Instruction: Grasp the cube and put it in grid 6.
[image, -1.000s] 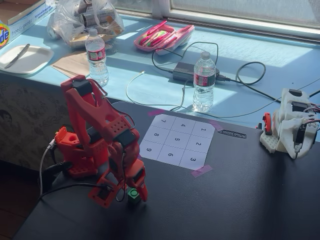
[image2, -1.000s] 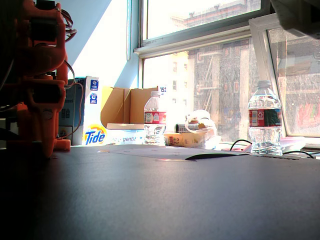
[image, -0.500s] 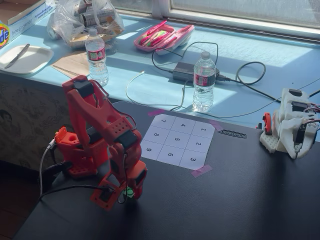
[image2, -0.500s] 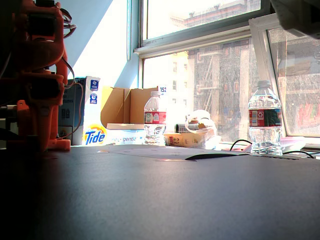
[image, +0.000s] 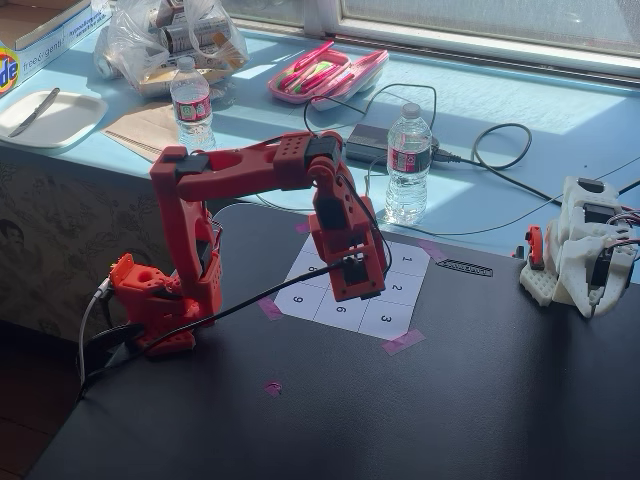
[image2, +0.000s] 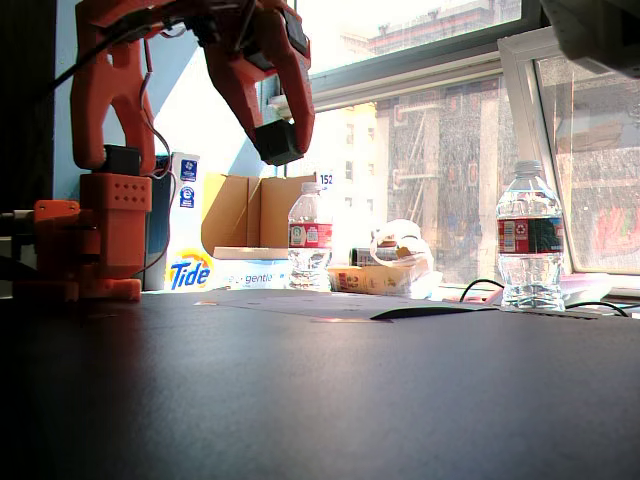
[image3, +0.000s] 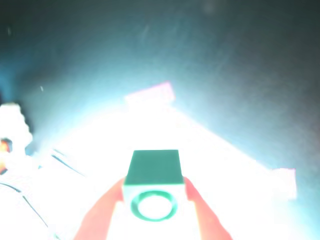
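From my remote station, the readable markings are these. On the paper sheet (image: 350, 285), in a fixed view, I read the black numerals 1, 2, 3 down the right column, 6 in grid 6 (image: 339, 310) and 9 at the lower left corner; the arm (image: 335, 215) covers most of the other cells. The box (image: 28, 45) at the top left edge shows part of a logo, apparently "ide". In a fixed view from table level, the detergent box (image2: 180, 235) reads "Tide", with "gentle" on the white strip beside it, and "152" stands on a blue panel (image2: 325, 182) behind the cardboard. The bottle labels are too small to read.
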